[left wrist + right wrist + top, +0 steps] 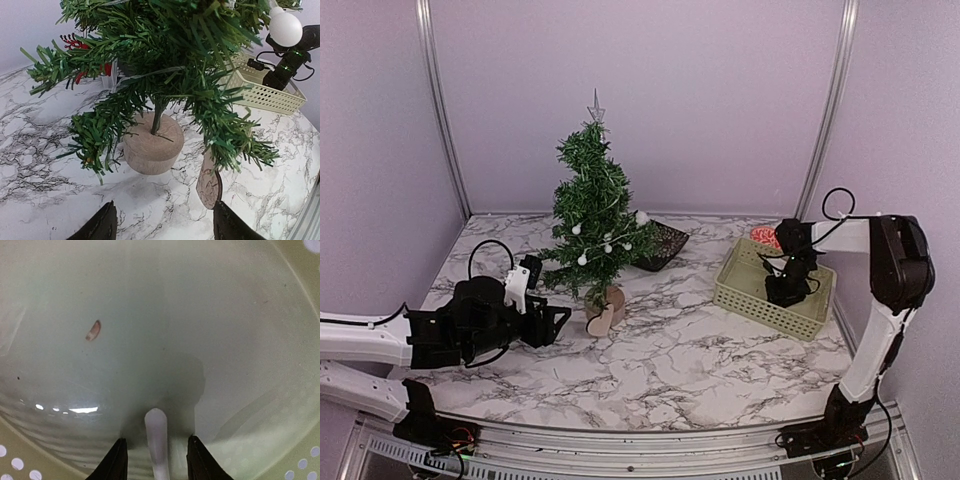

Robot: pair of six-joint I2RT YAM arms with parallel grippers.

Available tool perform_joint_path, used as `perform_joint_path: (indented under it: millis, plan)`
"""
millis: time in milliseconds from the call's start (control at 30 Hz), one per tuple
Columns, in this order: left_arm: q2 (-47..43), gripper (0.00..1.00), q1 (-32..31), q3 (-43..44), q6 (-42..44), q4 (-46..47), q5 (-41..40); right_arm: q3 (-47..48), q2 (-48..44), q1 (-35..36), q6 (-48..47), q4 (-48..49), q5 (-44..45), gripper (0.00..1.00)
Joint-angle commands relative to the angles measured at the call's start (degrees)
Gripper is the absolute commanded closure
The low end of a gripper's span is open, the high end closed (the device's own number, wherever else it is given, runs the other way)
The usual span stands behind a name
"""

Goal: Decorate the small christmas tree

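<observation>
1. Toward the near left corner of the marbled worktop (700, 370), the left gripper (162, 227) is held well up and level. Its two dark fingers (100, 227) are set well apart with only bare marble between them, and it points at the tree's foot.
2. Just beyond it, a flat wooden ornament (209, 182) stands on edge just beside the round log-slice base (152, 142) (its top is hidden under a branch, so I cannot tell whether it hangs or leans).
3. Left of the worktop's middle, the small christmas tree (592, 200) stands upright, its thin trunk set in that base. A string of white balls (583, 259) crosses its lower branches, a silvery star (596, 106) tops the tip, and red sprigs (75, 45) show among the needles on its far side.
4. Near the right edge sits a pale green perforated basket (760, 308). The right gripper (156, 440) reaches down inside it, fingers parted on either side of a white rod-like piece (156, 425) on the basket floor. A gap shows on each side, so nothing is clamped. A small brownish fleck (93, 330) lies farther along the floor.
5. At the basket's far corner something red (765, 237) shows.
6. Behind the tree, toward the far edge, a dark tray (663, 243) rests partly hidden by branches.
</observation>
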Motion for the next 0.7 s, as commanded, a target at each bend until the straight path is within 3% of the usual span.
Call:
perform_joint_path:
  millis: [0,233,667]
  plan:
    - [0.28,0.34,0.39,2.62,2.04,-1.35,1.34,1.94,1.65,-0.24,-0.77,2.31,1.75,0.63]
    - [-0.66,0.35,0.48,2.93,3.25,-1.48,1.5,4.16,2.62,-0.19,-0.18,3.72,-4.2,0.87]
    - [-2.3,0.37,-0.39,5.43,9.05,-2.35,5.49,12.49,-3.52,-0.28,0.79,1.4,-11.3,0.94]
